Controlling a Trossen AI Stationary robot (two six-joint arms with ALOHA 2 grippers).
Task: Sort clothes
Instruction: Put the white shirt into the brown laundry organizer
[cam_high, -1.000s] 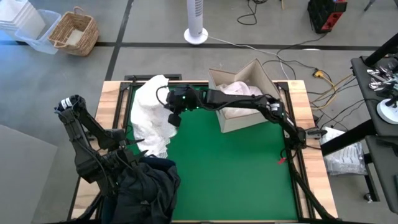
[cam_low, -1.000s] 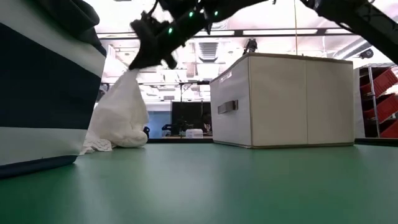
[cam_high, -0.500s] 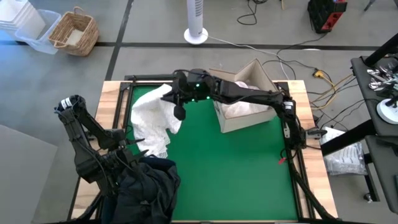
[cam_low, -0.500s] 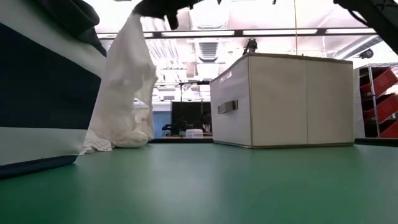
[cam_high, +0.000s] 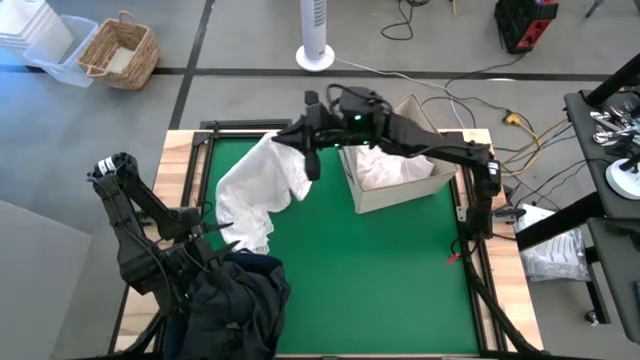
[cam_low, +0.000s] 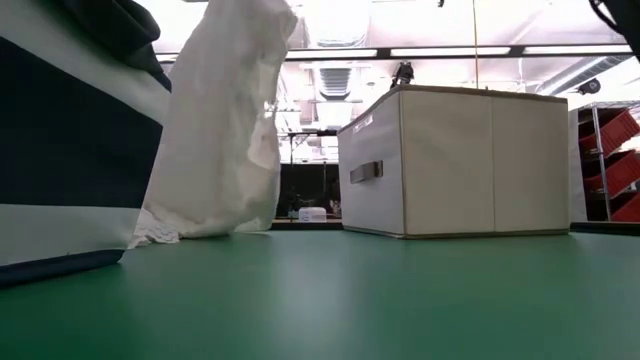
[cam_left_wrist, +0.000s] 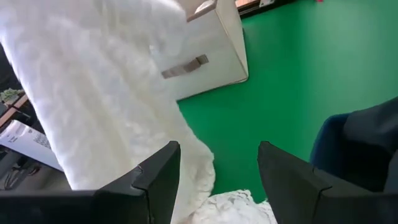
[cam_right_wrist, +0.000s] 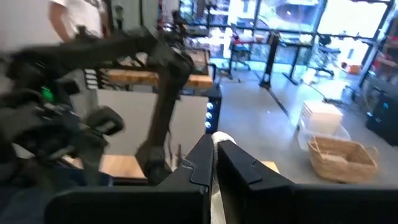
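My right gripper (cam_high: 306, 140) is raised over the far middle of the table, next to the beige box (cam_high: 398, 192), and is shut on a white garment (cam_high: 255, 190). The garment hangs long in the low view (cam_low: 220, 130), and its lower end (cam_low: 190, 225) rests on the green table. More white clothes (cam_high: 385, 170) lie in the box. My left gripper (cam_left_wrist: 217, 168) is open at the near left, by the navy bin (cam_high: 235, 305) of dark clothes, and touches nothing. The white garment (cam_left_wrist: 106, 93) hangs in front of it. My right gripper (cam_right_wrist: 215, 155) pinches a bunched upper part of the white garment (cam_right_wrist: 217, 139) between its two fingers. The garment hangs below the gripper, stretched out long. Its lower end (cam_high: 245, 230) stays on the table near the left side.
The navy bin (cam_low: 70, 150) stands at the table's near left and the box (cam_low: 460, 160) at the far right. Green table (cam_high: 380, 280) lies open between them and toward the near right. A person in a white top (cam_right_wrist: 74, 15) stands beyond the table.
My right gripper has risen and moved toward the far edge and to the right, toward the box, still shut. The white garment's upper part has been drawn up and stretched long, while its lower end has stayed on the table.
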